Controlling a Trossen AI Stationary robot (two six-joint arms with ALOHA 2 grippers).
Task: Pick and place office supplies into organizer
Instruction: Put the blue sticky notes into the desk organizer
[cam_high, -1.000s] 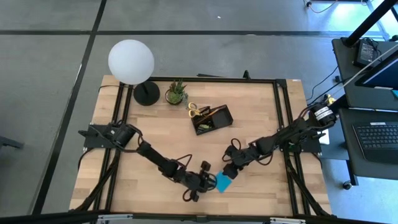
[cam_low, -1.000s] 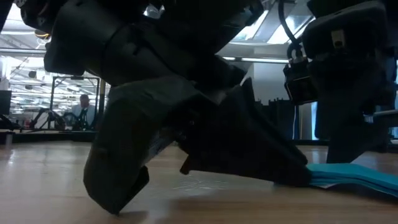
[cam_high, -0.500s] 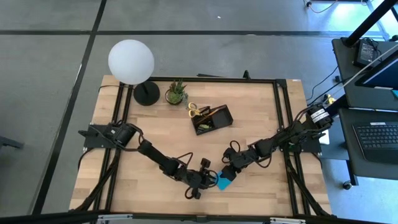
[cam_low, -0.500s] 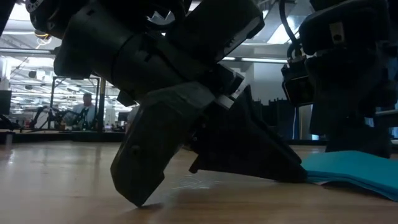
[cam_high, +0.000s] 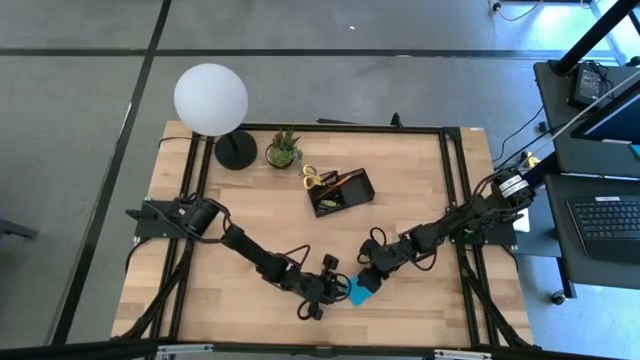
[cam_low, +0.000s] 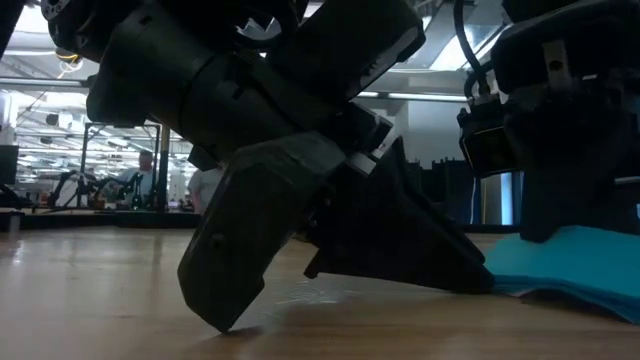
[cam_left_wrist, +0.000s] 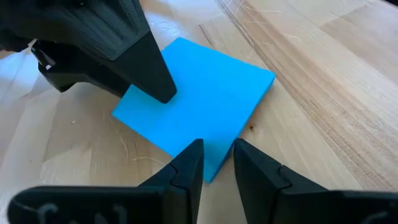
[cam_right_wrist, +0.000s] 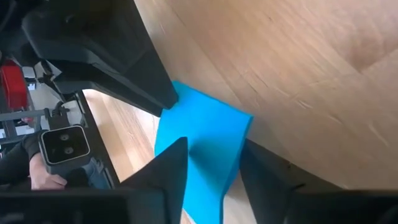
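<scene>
The blue square sticky-note pad (cam_high: 360, 292) lies near the table's near edge, between my two grippers. My left gripper (cam_high: 333, 288) comes at it from the table's left, its fingers almost shut around one corner. My right gripper (cam_high: 367, 279) comes from the right and is closing on the pad. The black organizer (cam_high: 340, 192) stands past the table's middle, with yellow-handled scissors (cam_high: 314, 180) at its left end. Pens, pencils and clips cannot be made out. My left gripper has the pad's corner (cam_left_wrist: 214, 163) between its two fingertips (cam_left_wrist: 189, 163), coming at it low and slanting from the table's left. That side of the pad (cam_low: 500, 283) stays on the table. My right gripper has the pad (cam_right_wrist: 211, 146) between its two fingers, coming from the table's right. One finger (cam_left_wrist: 158, 87) rests on the pad's top face. The pad's side under this gripper (cam_low: 580, 245) is raised off the table and the pad bends.
A round black lamp base with a white globe (cam_high: 211, 97) and a small potted plant (cam_high: 283, 150) stand at the far left. Bare wood lies between the pad and the organizer. A person shows far off in the room (cam_low: 148, 170).
My left gripper has shifted toward the pad and come down a little toward the table. The pad's side under my right gripper has risen from the table, while its side at my left gripper has stayed down.
</scene>
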